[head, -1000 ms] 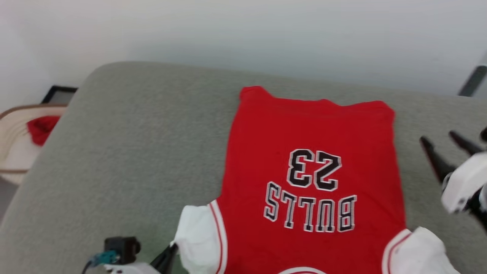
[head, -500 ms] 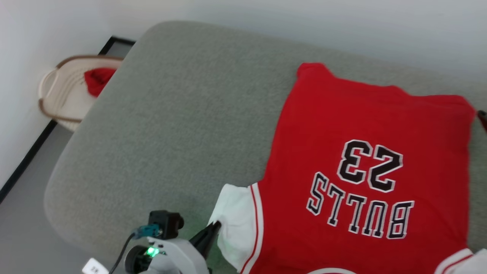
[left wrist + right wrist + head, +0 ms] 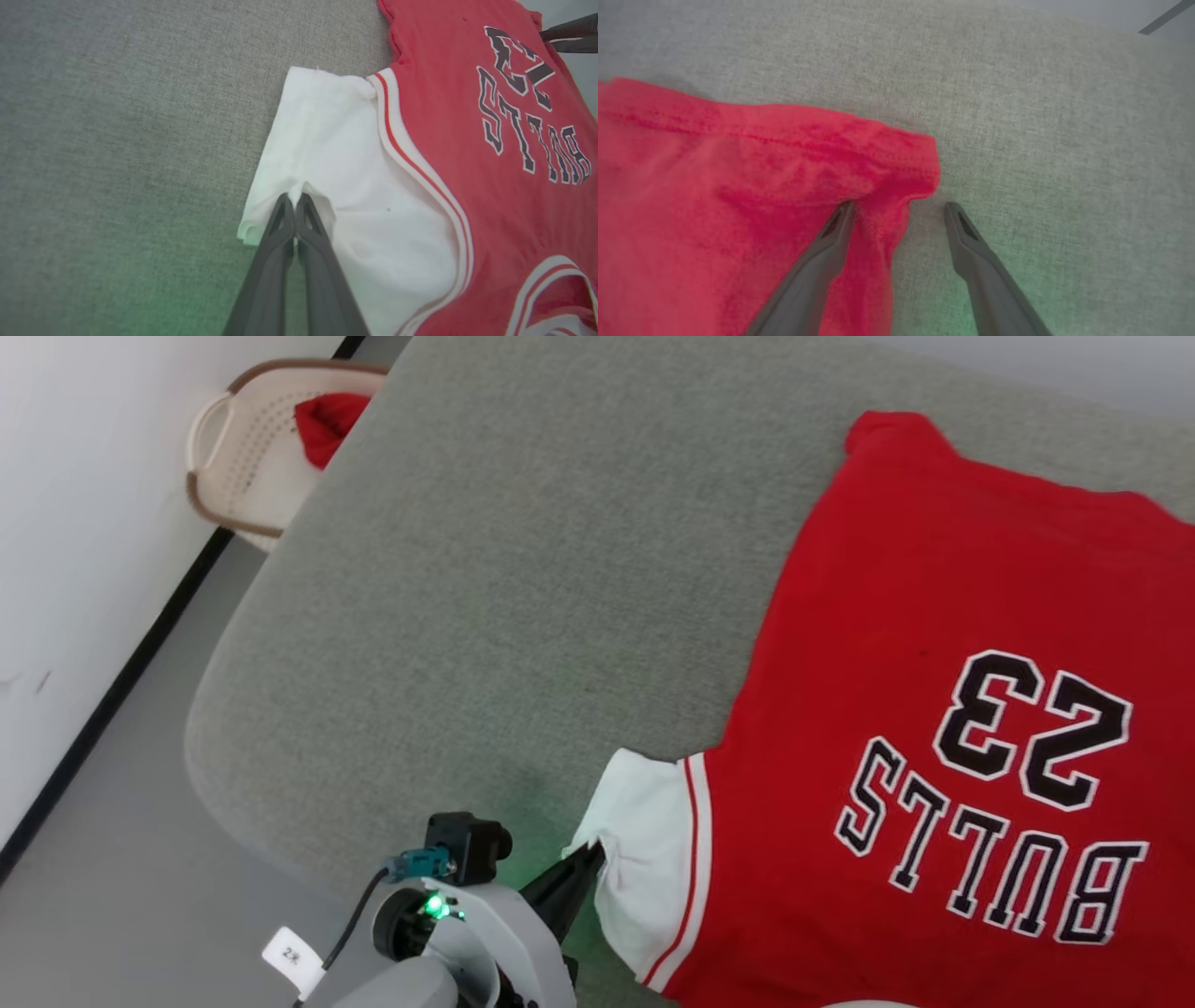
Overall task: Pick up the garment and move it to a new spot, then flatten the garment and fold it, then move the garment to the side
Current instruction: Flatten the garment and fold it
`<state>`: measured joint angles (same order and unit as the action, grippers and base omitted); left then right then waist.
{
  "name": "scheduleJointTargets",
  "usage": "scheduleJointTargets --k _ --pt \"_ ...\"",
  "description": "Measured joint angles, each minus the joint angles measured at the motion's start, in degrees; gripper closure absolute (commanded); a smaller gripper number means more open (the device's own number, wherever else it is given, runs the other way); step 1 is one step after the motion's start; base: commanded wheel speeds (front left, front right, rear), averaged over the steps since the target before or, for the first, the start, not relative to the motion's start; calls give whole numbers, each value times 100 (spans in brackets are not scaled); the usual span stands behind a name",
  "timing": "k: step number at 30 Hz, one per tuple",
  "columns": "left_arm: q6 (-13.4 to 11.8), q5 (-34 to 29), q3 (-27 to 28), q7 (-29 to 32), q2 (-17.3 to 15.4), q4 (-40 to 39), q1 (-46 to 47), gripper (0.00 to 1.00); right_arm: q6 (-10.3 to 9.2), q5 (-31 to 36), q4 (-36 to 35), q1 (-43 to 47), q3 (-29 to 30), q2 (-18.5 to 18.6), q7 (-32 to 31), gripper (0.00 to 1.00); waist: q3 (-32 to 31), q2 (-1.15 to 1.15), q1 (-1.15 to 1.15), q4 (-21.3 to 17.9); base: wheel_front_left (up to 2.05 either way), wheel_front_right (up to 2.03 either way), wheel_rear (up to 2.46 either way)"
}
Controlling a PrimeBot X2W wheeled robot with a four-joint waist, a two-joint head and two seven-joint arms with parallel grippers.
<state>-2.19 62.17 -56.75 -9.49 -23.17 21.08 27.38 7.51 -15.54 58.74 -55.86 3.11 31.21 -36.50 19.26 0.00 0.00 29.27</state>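
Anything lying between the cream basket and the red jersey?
No: the head view shows bare grey cushion all the way from the basket to the jersey.

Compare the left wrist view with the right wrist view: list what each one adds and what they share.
Left wrist view: the left end effector is shut on the edge of the white sleeve of the garment, with the striped armhole trim and the BULLS 23 lettering beside it.
Right wrist view: the right end effector is open at a red hem corner, one finger over the fabric, the other over the bare cushion.
Shared: the red garment lying on the grey cushion.
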Motion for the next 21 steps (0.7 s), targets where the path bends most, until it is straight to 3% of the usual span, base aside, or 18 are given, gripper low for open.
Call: scheduleJointTargets --k 1,2,3,13,21 --pt "40 -3 -3 -14 30 45 21 100 -1 76 83 -87 59 -5 -56 0 42 0 0 45 0 0 0" --pt "74 -8 -8 -33 57 94 44 100 -4 176 154 -153 104 -2 -112 64 79 0 0 90 0 0 0" --pt "93 -7 -2 -41 85 146 57 100 -9 248 209 -212 137 0 -170 100 115 0 0 127 0 0 0" --pt "300 66 88 -205 182 557 137 100 -5 714 278 -466 308 -147 30 100 238 0 0 186 0 0 0" --pt "326 137 234 -313 -5 766 71 100 -4 235 -163 -211 -398 -409 73 100 24 0 0 -188 0 0 0"
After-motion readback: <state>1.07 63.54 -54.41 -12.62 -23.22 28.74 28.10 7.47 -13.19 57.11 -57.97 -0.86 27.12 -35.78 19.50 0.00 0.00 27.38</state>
